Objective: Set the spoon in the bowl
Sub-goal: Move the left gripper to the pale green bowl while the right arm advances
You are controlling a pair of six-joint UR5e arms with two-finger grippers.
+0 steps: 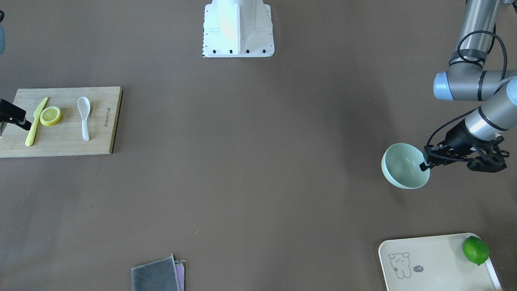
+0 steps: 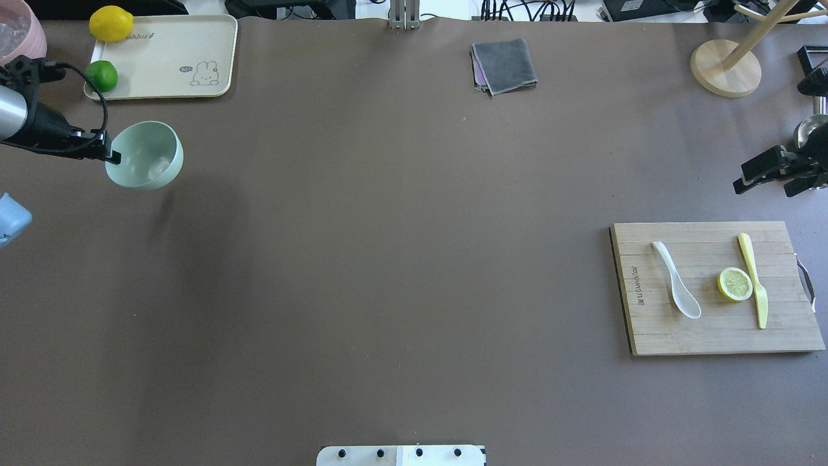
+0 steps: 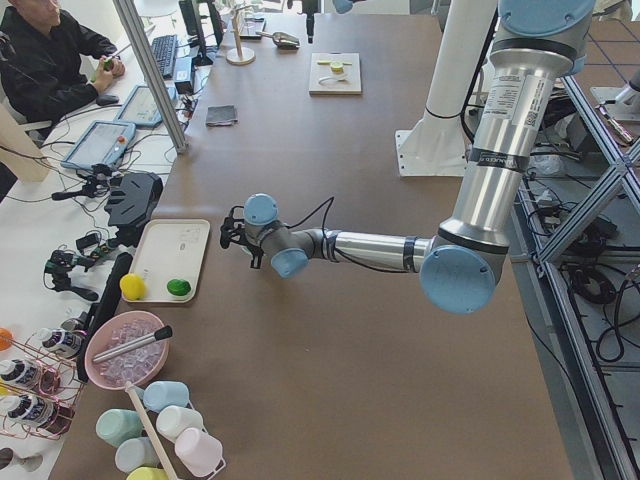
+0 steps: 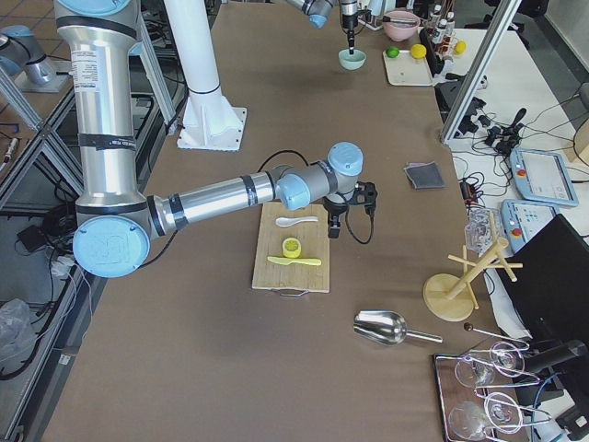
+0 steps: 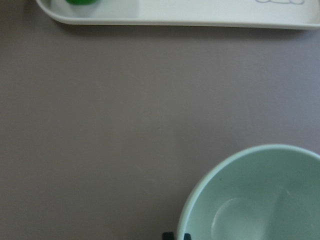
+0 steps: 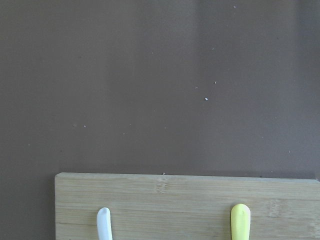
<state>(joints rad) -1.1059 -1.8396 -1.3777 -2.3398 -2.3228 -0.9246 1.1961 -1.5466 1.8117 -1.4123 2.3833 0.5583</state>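
The pale mint-green bowl [image 2: 147, 156] is held by its rim in my left gripper [image 2: 114, 156], a little above the table near the tray. It also shows in the front view [image 1: 404, 166] and the left wrist view [image 5: 260, 200], and it is empty. The white spoon [image 2: 676, 288] lies on the wooden cutting board [image 2: 698, 336], far to the right. Its handle tip shows in the right wrist view [image 6: 103, 222]. My right gripper [image 2: 763, 186] hovers beyond the board's far edge, open and empty.
A lemon slice [image 2: 735, 284] and a yellow-green knife [image 2: 753, 279] lie on the board beside the spoon. A cream tray [image 2: 162, 58] with a lime [image 2: 102, 76] and a lemon [image 2: 111, 23] is behind the bowl. A grey cloth [image 2: 504, 65] and a wooden stand [image 2: 724, 68] are at the far edge.
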